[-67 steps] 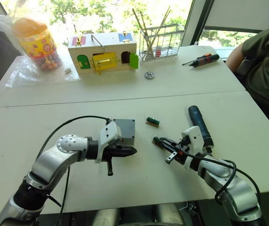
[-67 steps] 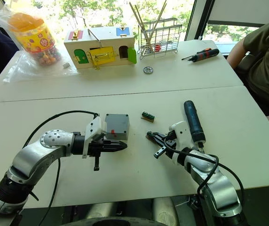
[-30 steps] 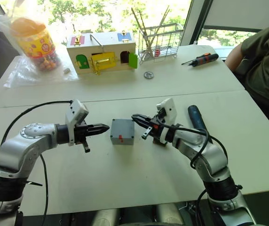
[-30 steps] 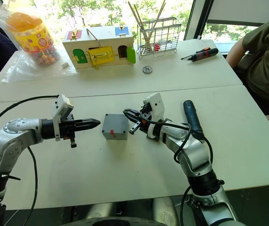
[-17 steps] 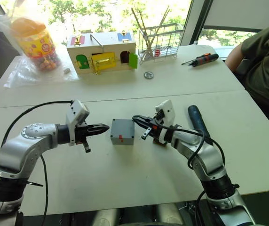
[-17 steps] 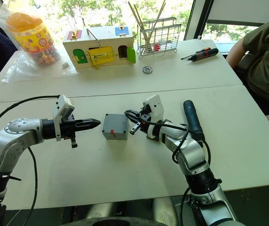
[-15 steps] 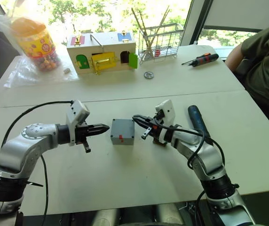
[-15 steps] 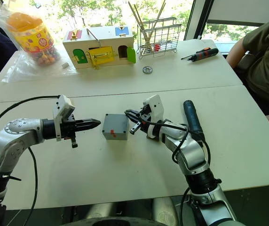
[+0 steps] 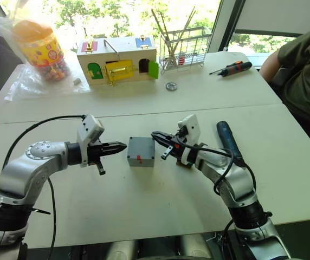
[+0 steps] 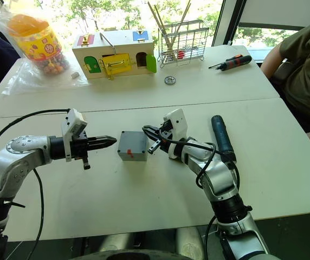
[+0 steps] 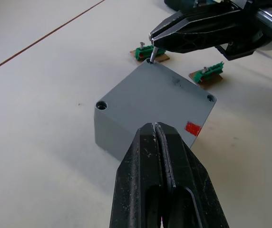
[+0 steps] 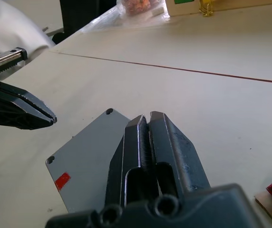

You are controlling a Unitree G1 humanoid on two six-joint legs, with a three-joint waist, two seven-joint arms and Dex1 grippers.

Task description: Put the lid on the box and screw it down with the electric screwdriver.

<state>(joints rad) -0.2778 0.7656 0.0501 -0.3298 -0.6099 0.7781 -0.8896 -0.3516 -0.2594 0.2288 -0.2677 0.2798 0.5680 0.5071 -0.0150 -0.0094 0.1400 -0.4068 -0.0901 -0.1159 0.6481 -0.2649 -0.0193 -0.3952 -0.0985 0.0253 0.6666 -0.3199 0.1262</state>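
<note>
your box (image 9: 141,151) sits mid-desk (image 9: 144,200) with the lid (image 11: 155,95) already on top, between both hands. your left hand (image 9: 121,147) is clenched, empty, tips just beside the box. your right hand (image 9: 156,135) is clenched on a small screw (image 11: 151,53) at the lid's corner hole. the electric screwdriver (image 9: 228,140) lies near your right arm.

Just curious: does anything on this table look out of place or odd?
Nothing spilled or broken. Oddest: the right gripper pinches a tiny metal screw at a corner hole of the small grey plastic box; the blue-black electric screwdriver lies unused.
</note>
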